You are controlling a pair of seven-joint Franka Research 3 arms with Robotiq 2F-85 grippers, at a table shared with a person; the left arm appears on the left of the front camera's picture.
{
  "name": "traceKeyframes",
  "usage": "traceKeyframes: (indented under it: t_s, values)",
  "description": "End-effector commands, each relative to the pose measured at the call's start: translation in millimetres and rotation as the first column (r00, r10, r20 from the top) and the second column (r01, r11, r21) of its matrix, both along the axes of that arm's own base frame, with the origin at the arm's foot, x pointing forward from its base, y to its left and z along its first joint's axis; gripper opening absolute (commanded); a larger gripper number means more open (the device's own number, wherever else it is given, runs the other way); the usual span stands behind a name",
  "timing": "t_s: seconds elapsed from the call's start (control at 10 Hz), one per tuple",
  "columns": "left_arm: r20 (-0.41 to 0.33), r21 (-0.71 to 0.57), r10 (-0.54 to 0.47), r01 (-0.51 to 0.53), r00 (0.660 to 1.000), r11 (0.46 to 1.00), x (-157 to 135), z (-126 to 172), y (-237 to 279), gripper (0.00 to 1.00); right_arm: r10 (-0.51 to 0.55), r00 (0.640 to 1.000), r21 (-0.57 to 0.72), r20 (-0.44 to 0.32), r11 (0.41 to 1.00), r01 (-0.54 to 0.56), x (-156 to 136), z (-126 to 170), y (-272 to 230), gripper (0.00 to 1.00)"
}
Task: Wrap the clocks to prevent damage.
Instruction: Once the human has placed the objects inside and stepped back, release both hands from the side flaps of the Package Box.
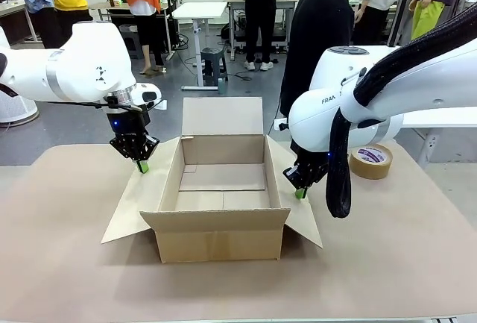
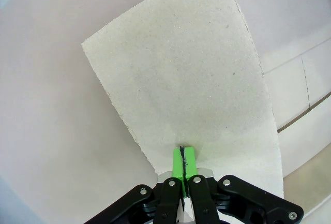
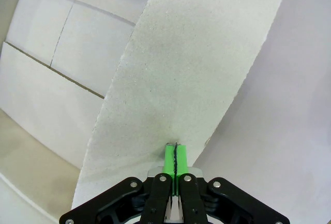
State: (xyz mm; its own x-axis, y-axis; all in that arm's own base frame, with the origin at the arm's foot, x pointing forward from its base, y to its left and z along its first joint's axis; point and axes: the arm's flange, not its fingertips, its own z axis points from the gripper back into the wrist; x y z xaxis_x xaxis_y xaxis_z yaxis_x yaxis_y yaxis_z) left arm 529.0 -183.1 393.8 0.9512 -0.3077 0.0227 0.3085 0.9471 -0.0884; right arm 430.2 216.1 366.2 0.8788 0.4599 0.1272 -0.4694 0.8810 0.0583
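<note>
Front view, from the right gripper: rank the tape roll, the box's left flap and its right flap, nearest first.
1. Right flap, at the right gripper's tips.
2. Tape roll, farther right.
3. Left flap, across the box.

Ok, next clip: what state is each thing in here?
cardboard box: open, upright, empty.
left flap: splayed outward.
right flap: splayed outward.
left claw: shut, holding nothing, tip on left flap.
right claw: shut, holding nothing, tip on right flap.
tape roll: lying flat.

Print on tape roll (image 1: 371, 162) too small to read; person (image 1: 320, 32) cut off at top
</note>
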Motion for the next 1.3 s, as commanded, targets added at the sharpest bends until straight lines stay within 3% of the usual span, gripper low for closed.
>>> traceKeyframes:
  t_s: [0.0, 1.2]
  values:
    - [-0.006, -0.001, -0.005, 0.005, 1.0, 1.0, -0.7, -0.5, -0.1, 0.0, 0.001, 1.0, -0.001, -0.003, 1.0, -0.001, -0.8, -1.5, 0.2, 0.01]
    - [-0.006, -0.001, -0.005, 0.005, 1.0, 1.0, -0.7, -0.5, -0.1, 0.0, 0.001, 1.0, -0.001, -0.003, 1.0, -0.001, -0.8, -1.5, 0.2, 0.01]
